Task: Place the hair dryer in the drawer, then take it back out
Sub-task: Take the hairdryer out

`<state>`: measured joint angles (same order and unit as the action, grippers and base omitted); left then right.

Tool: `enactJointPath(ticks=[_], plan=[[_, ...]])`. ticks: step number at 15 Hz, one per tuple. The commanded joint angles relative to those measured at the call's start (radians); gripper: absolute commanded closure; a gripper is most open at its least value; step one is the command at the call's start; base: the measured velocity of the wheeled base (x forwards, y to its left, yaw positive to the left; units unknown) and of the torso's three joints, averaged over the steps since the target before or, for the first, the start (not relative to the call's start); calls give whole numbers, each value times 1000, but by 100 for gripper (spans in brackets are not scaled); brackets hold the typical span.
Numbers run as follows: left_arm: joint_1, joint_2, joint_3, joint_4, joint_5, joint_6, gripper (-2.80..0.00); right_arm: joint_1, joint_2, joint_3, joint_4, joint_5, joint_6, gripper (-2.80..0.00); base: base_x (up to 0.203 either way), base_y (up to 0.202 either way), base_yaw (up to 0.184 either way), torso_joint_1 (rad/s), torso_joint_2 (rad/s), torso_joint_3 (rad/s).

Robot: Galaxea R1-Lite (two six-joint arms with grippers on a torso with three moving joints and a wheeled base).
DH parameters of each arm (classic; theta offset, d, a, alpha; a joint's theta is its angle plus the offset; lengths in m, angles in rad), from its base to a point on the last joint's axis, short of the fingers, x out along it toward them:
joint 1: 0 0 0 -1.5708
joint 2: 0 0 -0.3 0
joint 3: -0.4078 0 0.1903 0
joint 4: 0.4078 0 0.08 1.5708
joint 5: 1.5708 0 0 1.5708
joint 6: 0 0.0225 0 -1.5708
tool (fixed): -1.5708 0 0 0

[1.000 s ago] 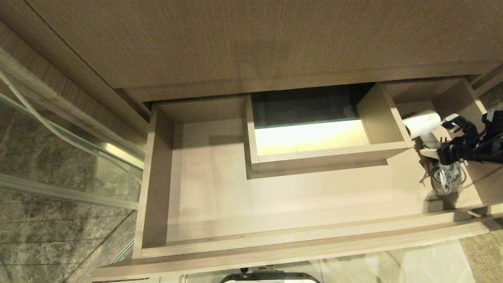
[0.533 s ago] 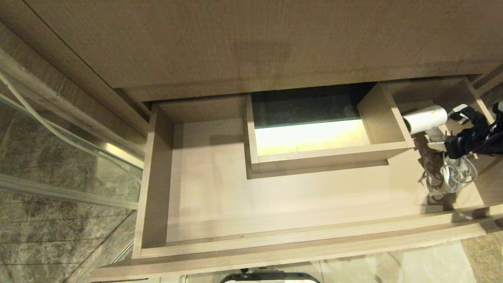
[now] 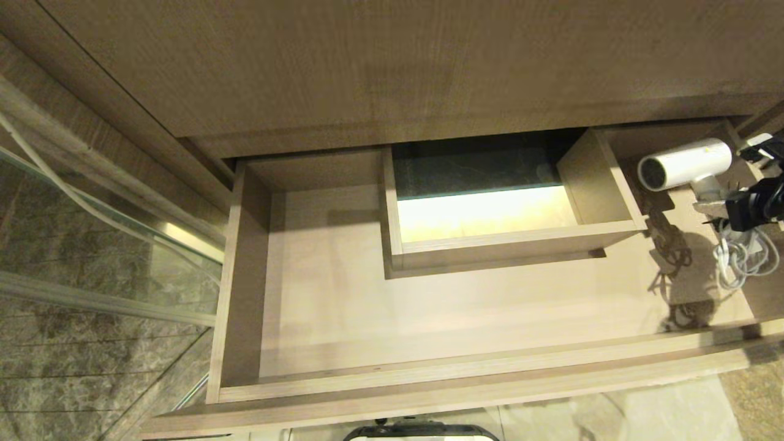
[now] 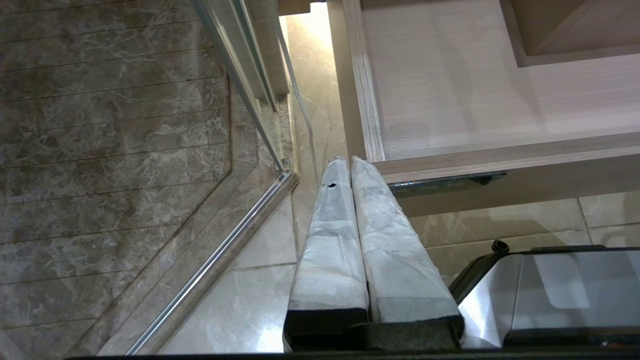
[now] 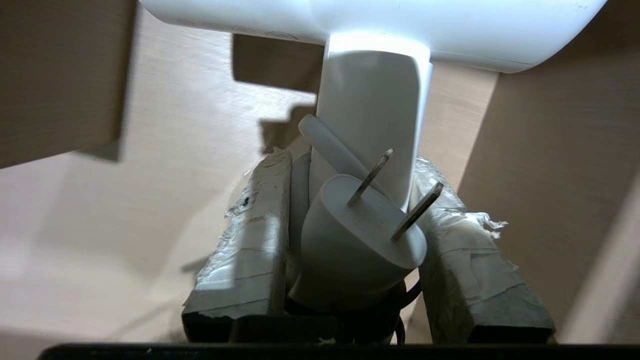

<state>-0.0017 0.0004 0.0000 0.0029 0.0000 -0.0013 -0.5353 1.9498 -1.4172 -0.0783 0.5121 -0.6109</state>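
Observation:
The drawer [image 3: 429,375] stands pulled out, wide and shallow, in light wood grain. At its right end the white hair dryer [image 3: 685,163] hangs above the drawer floor, barrel level and dark grille facing left. My right gripper [image 3: 742,209] is shut on its handle. The bundled white cord [image 3: 745,257] dangles below the gripper. In the right wrist view the taped fingers [image 5: 250,235] clamp the hair dryer handle [image 5: 372,100], with the plug [image 5: 350,240] wedged between them at my right gripper [image 5: 350,160]. My left gripper [image 4: 347,162] is parked shut near the drawer's front left corner.
A boxed cut-out [image 3: 490,248] rises at the drawer's back centre, just left of the hair dryer. A taller wood panel [image 3: 398,61] overhangs the back. A glass door with a metal rail [image 3: 92,214] stands at the left. The robot's base [image 3: 422,432] sits below the drawer front.
My right gripper has risen and moved right and back with the hair dryer. The cord bundle has lifted off the drawer floor and now hangs free.

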Motion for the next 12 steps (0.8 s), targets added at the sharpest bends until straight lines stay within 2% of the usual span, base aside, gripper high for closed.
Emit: enactJointPath(ticks=[1, 9, 12], plan=[[0, 0, 2, 0, 0, 0, 0, -7, -96, 36, 19, 3, -3, 0, 0, 0, 0, 0, 0, 0], [0, 0, 2, 0, 0, 0, 0, -29, -345, 159, 94, -45, -4, 0, 0, 0, 0, 0, 0, 0], [0, 0, 2, 0, 0, 0, 0, -28, -502, 257, 99, -58, -2, 0, 0, 0, 0, 0, 0, 0]])
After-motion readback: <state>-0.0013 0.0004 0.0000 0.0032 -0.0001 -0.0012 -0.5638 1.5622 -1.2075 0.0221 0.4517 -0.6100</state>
